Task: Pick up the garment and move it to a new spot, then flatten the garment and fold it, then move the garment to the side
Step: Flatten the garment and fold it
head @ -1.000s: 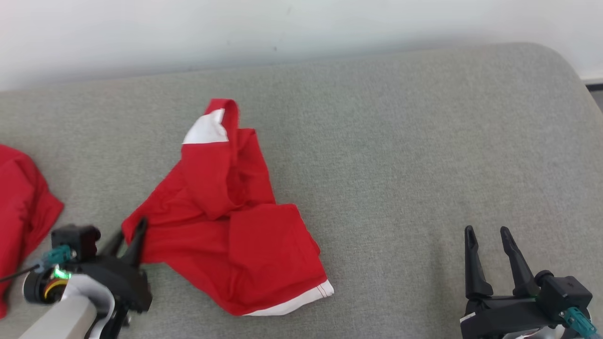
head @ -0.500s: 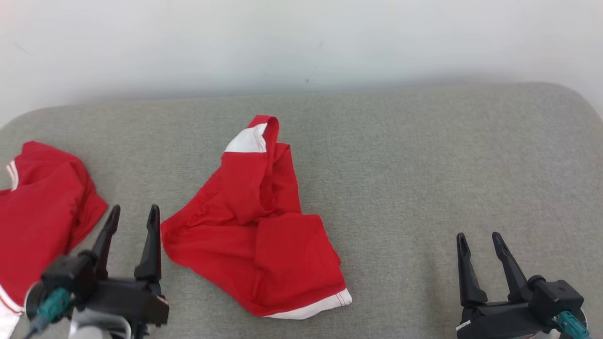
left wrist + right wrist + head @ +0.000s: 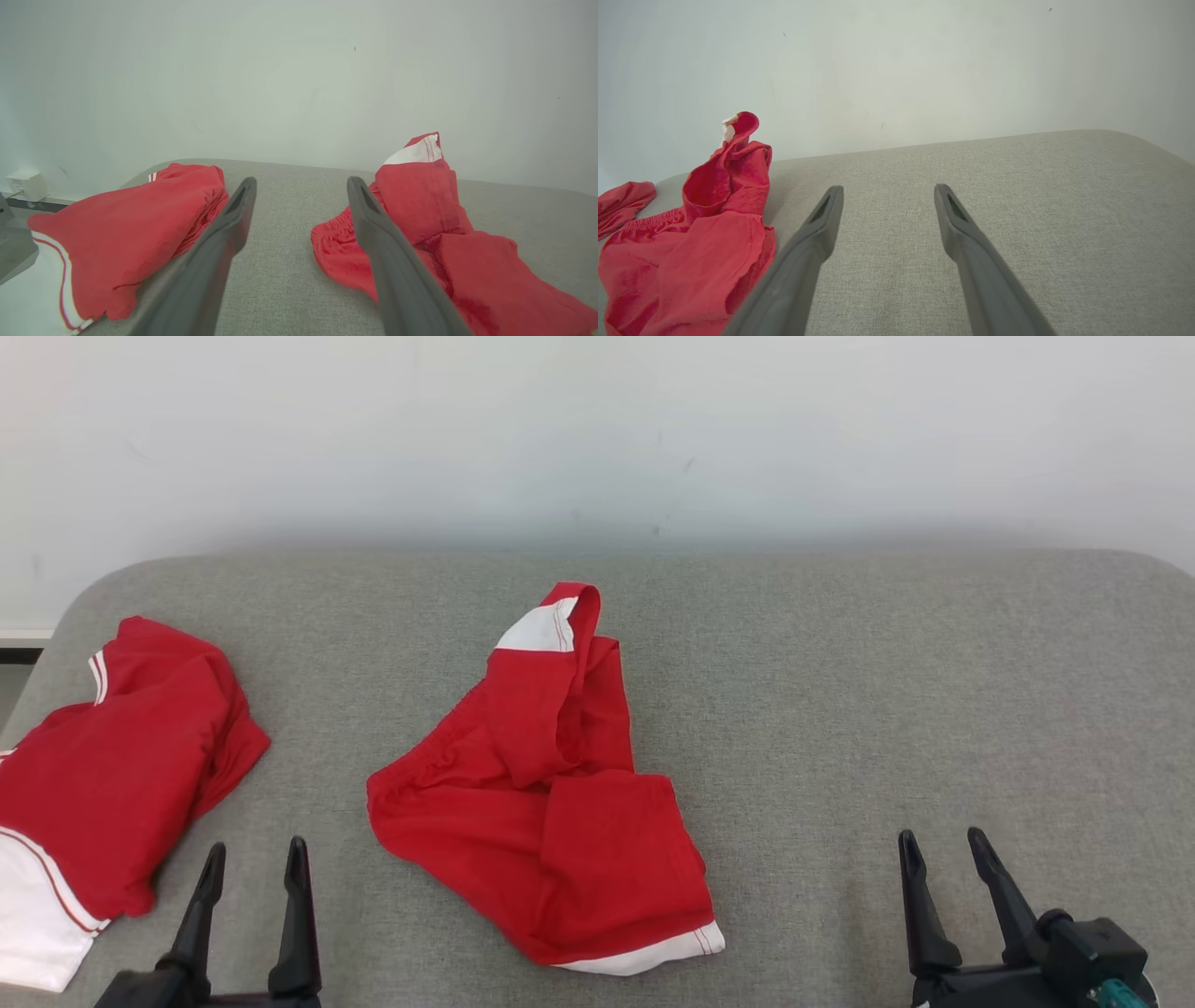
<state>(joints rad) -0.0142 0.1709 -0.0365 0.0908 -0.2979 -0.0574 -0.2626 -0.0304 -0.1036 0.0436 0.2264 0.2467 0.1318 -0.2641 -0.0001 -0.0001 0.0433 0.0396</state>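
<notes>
Looking at the red garment (image 3: 551, 821), where does it lie?

Near the middle of the grey tabletop (image 3: 887, 691), crumpled. One leg is folded over the other, a white-trimmed hem is on its near edge, and a white patch is at its far tip, towards the pale wall (image 3: 597, 429).

Is either gripper touching it?

No. The left gripper (image 3: 257, 847) is off the garment's left side, nearer the robot and apart from the cloth. The right gripper (image 3: 941, 836) is well off the garment's right side, also nearer the robot.

How do the jaws stand?

Both pairs are spread wide with nothing between them. In the left wrist view bare grey fabric shows in the gap, with the garment's elastic waistband just to the left of the right finger. In the right wrist view the gap also holds bare tabletop, and the garment is heaped off to the left of the fingers.

Anything else on the tabletop?

A second red piece of clothing (image 3: 121, 765), with white panels and stripes. It lies bunched well to the garment's left, by the tabletop's rounded corner, and the two do not touch. The left gripper points up between them
</notes>
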